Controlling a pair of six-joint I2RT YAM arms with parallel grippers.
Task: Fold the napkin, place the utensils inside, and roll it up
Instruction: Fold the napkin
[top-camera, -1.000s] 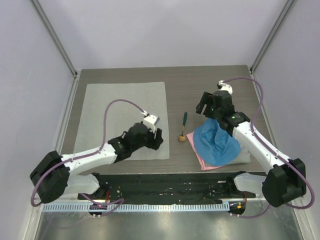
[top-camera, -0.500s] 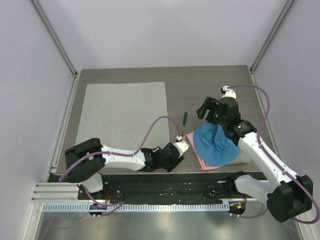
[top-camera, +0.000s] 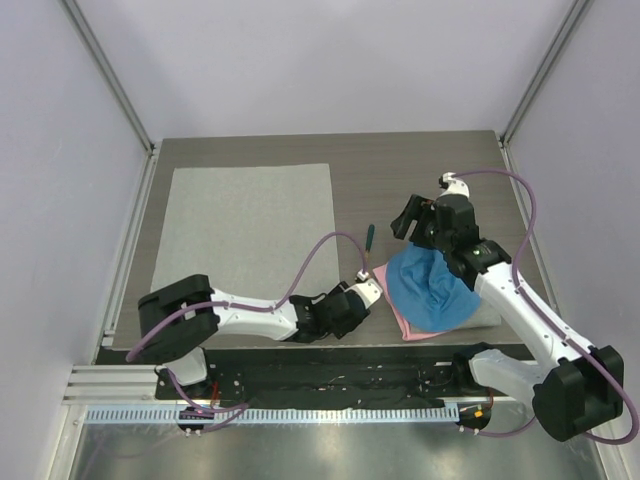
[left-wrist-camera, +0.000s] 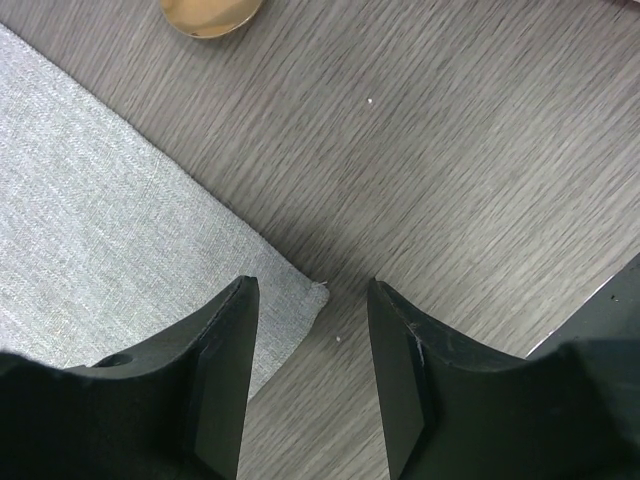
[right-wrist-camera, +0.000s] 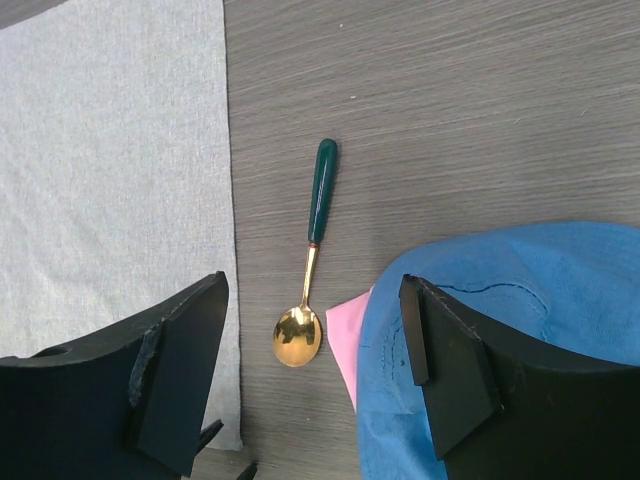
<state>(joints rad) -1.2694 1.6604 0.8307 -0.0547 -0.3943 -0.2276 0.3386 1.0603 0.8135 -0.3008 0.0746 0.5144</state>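
Left gripper (left-wrist-camera: 310, 292): jaws apart, low over the table (top-camera: 420, 165), straddling the near right corner of the napkin (top-camera: 250, 235), gripping nothing
Right gripper (right-wrist-camera: 312, 290): jaws wide, empty, above the spoon (right-wrist-camera: 311, 250)
Napkin: spread flat, left half of table
Spoon: 1, just right of the napkin, bowl toward the arms
Blue cloth (top-camera: 432, 290): bunched on the pink cloth (top-camera: 400, 315), right of the spoon

I'm getting bright, even overhead light and sharp focus; my left gripper (left-wrist-camera: 310, 295) is throwing a soft shadow toward twelve o'clock, and the spoon (right-wrist-camera: 318, 210) is glinting at its bowl.
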